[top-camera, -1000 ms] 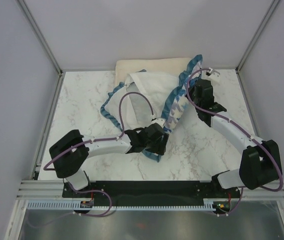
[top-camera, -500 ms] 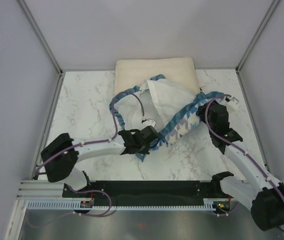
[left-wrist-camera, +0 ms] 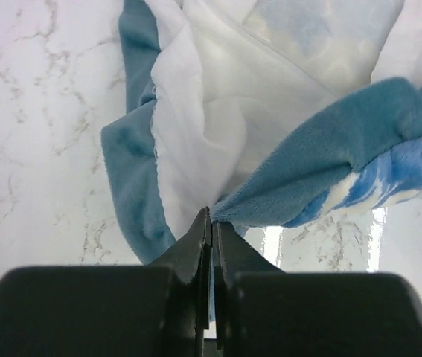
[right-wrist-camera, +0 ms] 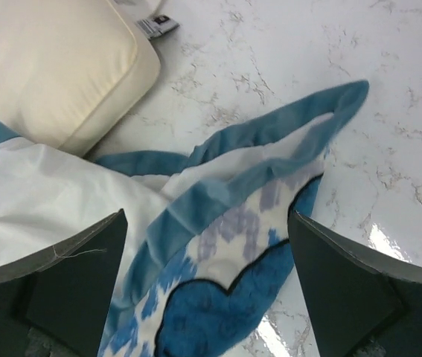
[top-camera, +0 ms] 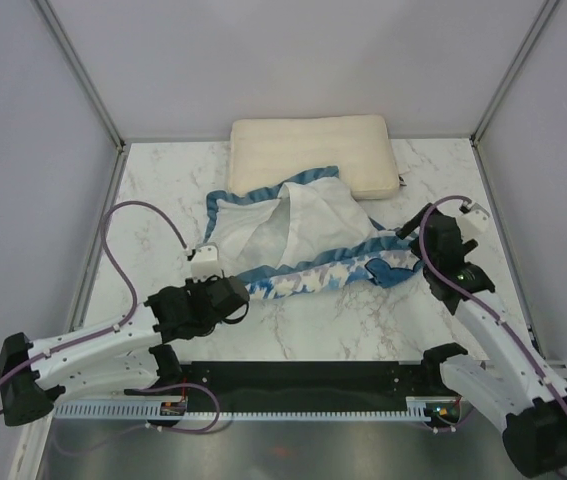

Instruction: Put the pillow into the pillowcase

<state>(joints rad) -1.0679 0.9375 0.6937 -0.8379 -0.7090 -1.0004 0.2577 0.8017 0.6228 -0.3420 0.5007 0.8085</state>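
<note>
The cream pillow [top-camera: 311, 152] lies at the back of the table, its corner also in the right wrist view [right-wrist-camera: 54, 67]. The pillowcase [top-camera: 293, 235] lies spread in front of it, white inside up, blue trim around. My left gripper [top-camera: 235, 295] is shut on the pillowcase's blue edge [left-wrist-camera: 300, 167] at its near left corner. My right gripper [top-camera: 418, 262] stands open just above the pillowcase's right end [right-wrist-camera: 218, 297], with the blue patch between its fingers [right-wrist-camera: 69, 282] but not gripped.
White marble table [top-camera: 163, 200] with grey enclosure walls on three sides. A metal rail [top-camera: 303, 395] runs along the near edge. The pillow's label [right-wrist-camera: 155, 24] sticks out toward the right.
The right gripper let go of the pillowcase and opened wide. The left gripper closed on the blue edge and pulled it toward the left. The pillowcase dropped flat, uncovering the pillow.
</note>
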